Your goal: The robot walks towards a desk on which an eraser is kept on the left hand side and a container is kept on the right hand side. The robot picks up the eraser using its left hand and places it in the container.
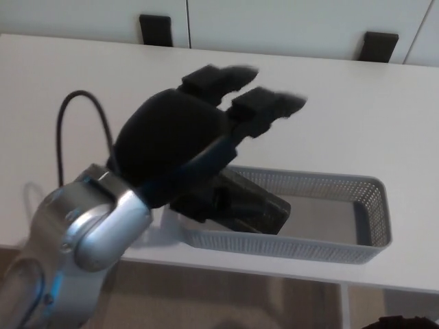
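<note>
The dark eraser (255,208) lies inside the grey mesh container (370,226), at its left end. My left hand (185,140) hovers above that end, open, with its two fingers (264,108) spread and pointing mostly to the right. Its thumb hangs just over the eraser's left part and hides it. Nothing is held in the hand. My right hand does not show.
The white desk (357,116) runs across the view, its front edge just below the container. Two black brackets (155,29) sit against the white wall behind it. A black cable (75,130) loops from my left forearm.
</note>
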Tool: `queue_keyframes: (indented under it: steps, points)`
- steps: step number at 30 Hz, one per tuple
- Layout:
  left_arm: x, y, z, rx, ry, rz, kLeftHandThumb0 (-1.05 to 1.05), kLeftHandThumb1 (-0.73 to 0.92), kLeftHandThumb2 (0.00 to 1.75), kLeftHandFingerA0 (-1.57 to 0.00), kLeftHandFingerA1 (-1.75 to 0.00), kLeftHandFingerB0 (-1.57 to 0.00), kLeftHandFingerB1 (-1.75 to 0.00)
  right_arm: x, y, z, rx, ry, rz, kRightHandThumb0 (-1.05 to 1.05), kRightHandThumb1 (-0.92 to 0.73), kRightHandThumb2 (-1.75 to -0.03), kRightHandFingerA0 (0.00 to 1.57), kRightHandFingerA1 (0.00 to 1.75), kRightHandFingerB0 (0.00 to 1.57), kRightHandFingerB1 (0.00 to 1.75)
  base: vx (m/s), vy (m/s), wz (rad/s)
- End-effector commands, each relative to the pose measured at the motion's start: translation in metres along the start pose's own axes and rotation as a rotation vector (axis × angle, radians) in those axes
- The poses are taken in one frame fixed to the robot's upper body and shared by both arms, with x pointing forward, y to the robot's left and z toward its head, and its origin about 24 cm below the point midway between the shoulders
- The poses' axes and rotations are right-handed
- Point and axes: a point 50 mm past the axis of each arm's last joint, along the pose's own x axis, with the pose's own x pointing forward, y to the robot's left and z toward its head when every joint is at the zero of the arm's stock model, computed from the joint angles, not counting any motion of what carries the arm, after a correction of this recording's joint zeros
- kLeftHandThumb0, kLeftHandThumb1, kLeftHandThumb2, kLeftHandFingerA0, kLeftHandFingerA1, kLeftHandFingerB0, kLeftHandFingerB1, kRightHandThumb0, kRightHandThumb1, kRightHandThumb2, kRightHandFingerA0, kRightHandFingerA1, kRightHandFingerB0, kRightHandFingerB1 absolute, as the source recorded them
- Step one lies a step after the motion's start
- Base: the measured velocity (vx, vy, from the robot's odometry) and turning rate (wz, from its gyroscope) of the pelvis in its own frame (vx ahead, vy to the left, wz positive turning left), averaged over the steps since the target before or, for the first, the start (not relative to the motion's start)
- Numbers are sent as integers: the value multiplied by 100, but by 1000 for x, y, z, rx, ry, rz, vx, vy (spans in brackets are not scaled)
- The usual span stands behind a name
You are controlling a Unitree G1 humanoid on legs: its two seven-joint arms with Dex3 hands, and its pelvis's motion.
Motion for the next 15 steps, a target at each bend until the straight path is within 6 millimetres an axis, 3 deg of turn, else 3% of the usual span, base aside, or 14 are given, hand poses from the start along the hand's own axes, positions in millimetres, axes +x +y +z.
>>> queue_keyframes:
  steps: [1, 2, 3, 4, 5, 6, 7, 9, 10, 11, 13, 15]
  points:
    - [-152, 52, -17, -1088, -476, -123, -89, 72, 96, -70, -55, -69, -54, -25, -6, -21, 68, -37, -64, -48, -56, -57, 72, 49, 56, 44, 0, 0, 0]
    - [-163, 49, -24, -1169, -500, -182, -87, 92, 70, -81, -46, -69, -41, -24, -4, -22, 75, -24, -71, -46, -56, -56, 71, 49, 57, 44, 0, 0, 0]
    - [-176, 45, -31, -1250, -488, -255, -90, 92, 72, -85, -46, -68, -41, -24, -2, -23, 88, -12, -74, -42, -57, -56, 69, 49, 57, 44, 0, 0, 0]
    - [-187, 41, -37, -1319, -495, -303, -100, 81, 85, -83, -50, -65, -44, -23, 0, -23, 91, -13, -71, -42, -57, -56, 69, 49, 57, 44, 0, 0, 0]
    - [-191, 39, -40, -1367, -520, -331, -100, 81, 85, -83, -50, -65, -44, -23, -1, -22, 89, -16, -70, -42, -57, -56, 69, 49, 57, 44, 0, 0, 0]
    - [-197, 31, -42, -1487, -607, -324, -90, 92, 71, -86, -48, -71, -43, -22, 0, -23, 90, -12, -64, -43, -57, -56, 69, 49, 57, 44, 0, 0, 0]
    - [-208, 29, -43, -1559, -556, -335, -98, 92, 69, -98, -48, -83, -46, -22, 1, -24, 92, -9, -63, -43, -57, -56, 69, 49, 58, 44, 0, 0, 0]
    - [-215, 30, -41, -1591, -566, -340, -103, 91, 70, -99, -53, -83, -46, -22, 1, -25, 95, -5, -66, -43, -57, -56, 70, 49, 58, 44, 0, 0, 0]
    - [-231, 32, -39, -1659, -568, -255, -105, 92, 74, -109, -79, -102, -50, -23, 1, -26, 94, -1, -65, -44, -57, -57, 70, 49, 57, 44, 0, 0, 0]
    - [-235, 34, -40, -1672, -599, -253, -101, 71, 121, -99, -92, -98, -56, -23, 0, -27, 93, 3, -66, -45, -57, -57, 71, 49, 57, 44, 0, 0, 0]
    - [-242, 44, -57, -1803, -628, -449, -105, 57, 123, -93, -71, -97, -51, -23, 1, -29, 83, 3, -61, -44, -58, -56, 70, 49, 57, 44, 0, 0, 0]
    - [-242, 50, -61, -1765, -611, -449, -103, 62, 121, -89, -63, -91, -54, -23, 1, -29, 66, 1, -56, -45, -59, -57, 70, 49, 56, 44, 0, 0, 0]
